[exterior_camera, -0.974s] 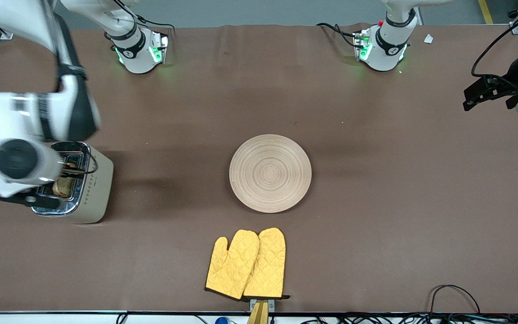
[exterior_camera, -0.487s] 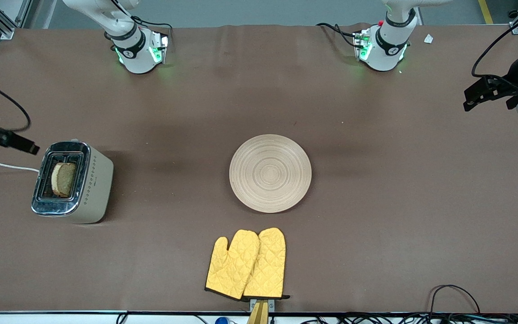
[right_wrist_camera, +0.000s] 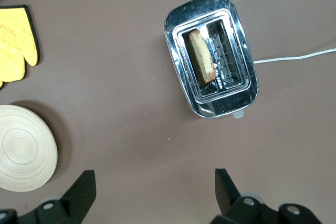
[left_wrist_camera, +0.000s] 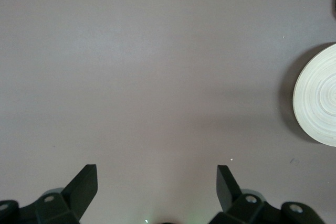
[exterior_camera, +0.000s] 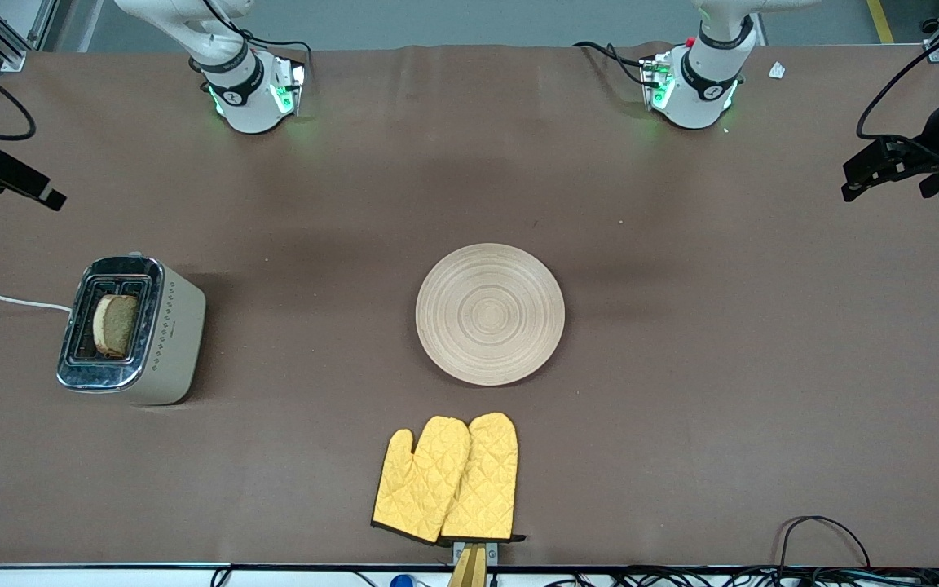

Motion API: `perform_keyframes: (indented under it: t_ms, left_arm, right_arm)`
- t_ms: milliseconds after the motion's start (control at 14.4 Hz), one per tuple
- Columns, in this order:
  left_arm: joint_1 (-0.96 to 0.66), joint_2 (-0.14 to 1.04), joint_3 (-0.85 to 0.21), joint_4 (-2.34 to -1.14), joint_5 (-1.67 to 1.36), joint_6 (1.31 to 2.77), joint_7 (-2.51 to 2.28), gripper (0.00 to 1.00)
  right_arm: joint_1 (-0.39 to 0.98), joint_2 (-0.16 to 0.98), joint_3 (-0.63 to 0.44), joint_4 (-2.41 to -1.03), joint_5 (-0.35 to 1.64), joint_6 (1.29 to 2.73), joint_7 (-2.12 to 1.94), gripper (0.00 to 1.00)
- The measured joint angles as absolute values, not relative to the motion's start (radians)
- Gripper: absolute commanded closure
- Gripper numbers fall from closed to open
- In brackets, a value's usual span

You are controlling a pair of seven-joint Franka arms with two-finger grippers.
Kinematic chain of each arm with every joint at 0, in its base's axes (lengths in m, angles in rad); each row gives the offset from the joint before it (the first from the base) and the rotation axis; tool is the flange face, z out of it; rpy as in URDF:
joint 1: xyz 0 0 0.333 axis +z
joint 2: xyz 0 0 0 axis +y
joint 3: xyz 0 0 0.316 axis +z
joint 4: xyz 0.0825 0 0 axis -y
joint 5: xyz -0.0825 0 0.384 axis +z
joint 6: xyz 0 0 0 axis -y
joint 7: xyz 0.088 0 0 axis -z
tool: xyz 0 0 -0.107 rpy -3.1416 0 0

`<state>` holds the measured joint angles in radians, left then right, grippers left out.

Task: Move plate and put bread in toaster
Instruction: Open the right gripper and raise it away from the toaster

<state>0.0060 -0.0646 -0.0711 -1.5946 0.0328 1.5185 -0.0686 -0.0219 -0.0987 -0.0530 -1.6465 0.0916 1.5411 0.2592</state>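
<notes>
From the front, the plate (exterior_camera: 490,314) lies flat in the middle of the brown surface (exterior_camera: 722,367). The toaster (exterior_camera: 131,330) stands at the right arm's end of the surface, well apart from the plate. The bread (exterior_camera: 115,324) stands in one slot of the toaster. Two yellow oven mitts (exterior_camera: 447,478) lie nearer to the camera than the plate. The left claw (exterior_camera: 885,167) hangs over the left arm's end of the surface. The right claw (exterior_camera: 9,179) hangs over the right arm's end.

In the left wrist view, the left claw (left_wrist_camera: 157,182) is spread wide and holds nothing. It is over bare surface, with the plate (left_wrist_camera: 317,98) at the edge.

In the right wrist view, the right claw (right_wrist_camera: 155,187) is spread wide and holds nothing. The bread (right_wrist_camera: 202,61) stands upright in the toaster (right_wrist_camera: 210,56), and a white cord (right_wrist_camera: 294,57) runs from it.
</notes>
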Motion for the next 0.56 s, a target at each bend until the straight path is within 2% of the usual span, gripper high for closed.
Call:
perform_keyframes:
  t_ms: [557]
  left_arm:
    - [0.006,-0.047,-0.071,-1.567,0.033,1.519,-0.069,0.00]
  right_arm:
    - [-0.043,-0.103,-0.059,-1.655,0.054,1.560,0.125,0.00]
